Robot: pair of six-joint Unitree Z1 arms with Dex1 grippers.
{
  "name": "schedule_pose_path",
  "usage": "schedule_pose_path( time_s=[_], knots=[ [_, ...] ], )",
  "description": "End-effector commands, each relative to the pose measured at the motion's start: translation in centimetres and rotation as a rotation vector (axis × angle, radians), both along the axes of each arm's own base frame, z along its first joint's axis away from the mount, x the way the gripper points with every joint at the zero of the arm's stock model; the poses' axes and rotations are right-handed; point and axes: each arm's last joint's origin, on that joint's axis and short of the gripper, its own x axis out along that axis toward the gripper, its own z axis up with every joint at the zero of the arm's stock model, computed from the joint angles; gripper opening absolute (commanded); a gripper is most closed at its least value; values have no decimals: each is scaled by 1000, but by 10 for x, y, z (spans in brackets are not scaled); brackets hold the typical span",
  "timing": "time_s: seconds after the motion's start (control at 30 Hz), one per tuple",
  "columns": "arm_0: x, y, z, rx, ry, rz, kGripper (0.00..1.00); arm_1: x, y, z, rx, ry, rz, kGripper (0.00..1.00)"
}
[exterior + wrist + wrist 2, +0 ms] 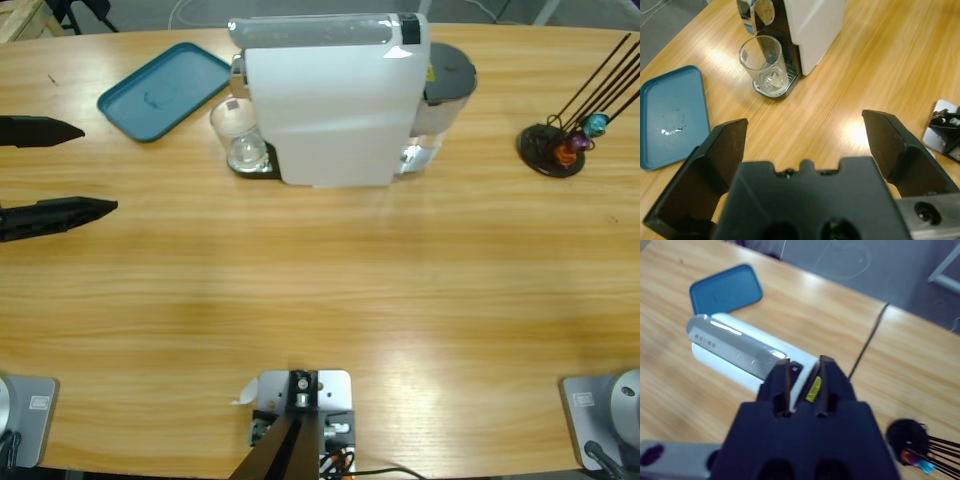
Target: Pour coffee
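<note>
The left pincer (97,168) is open wide. Its two black jaws stand far apart and hold nothing. It sits over the bare table (350,290), and in the high view its jaws poke in from the side edge.

Ahead of the left pincer, a little way off, stands a small clear glass (765,62). The glass is upright on the little black stand at the foot of the white coffee machine (812,25), right under the shiny spout. The glass looks clear, and I cannot tell if there is any coffee in it. The left pincer is well apart from the glass and does not touch it.

In the left wrist view, a flat blue tray (672,115) lies off to the left of the pincer's jaws. It has a few small wet spots on it.

The right pincer (805,362) is narrow. Its jaws are close together with only a thin gap, and they hold nothing. It hangs above the coffee machine (735,352) and looks down on its silver top. The blue tray (725,290) lies far past the machine from this pincer. Close by this pincer, at the lower right of its view, is a black stand with thin rods (910,437) and small shiny coloured capsules on it.
</note>
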Motion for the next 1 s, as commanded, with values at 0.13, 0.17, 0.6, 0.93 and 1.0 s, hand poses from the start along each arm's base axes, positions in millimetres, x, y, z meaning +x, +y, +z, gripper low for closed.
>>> schedule_pose_path(
  time_s=[0.13,0.17,0.6,0.93,1.0],
  knots=[
    [9,-6,-18,64,42,-4,1000,50,24,-65,-50,249,31,0],
    [11,-7,-19,64,40,-5,1000,50,24,-67,-56,250,26,0],
    [30,-16,-22,54,31,22,1000,52,19,-67,-83,242,4,0],
    [29,-15,-23,53,30,21,1000,54,19,-74,-103,260,7,0],
    [29,-15,-23,53,30,21,1000,53,19,-74,-104,262,7,0]
  ],
)
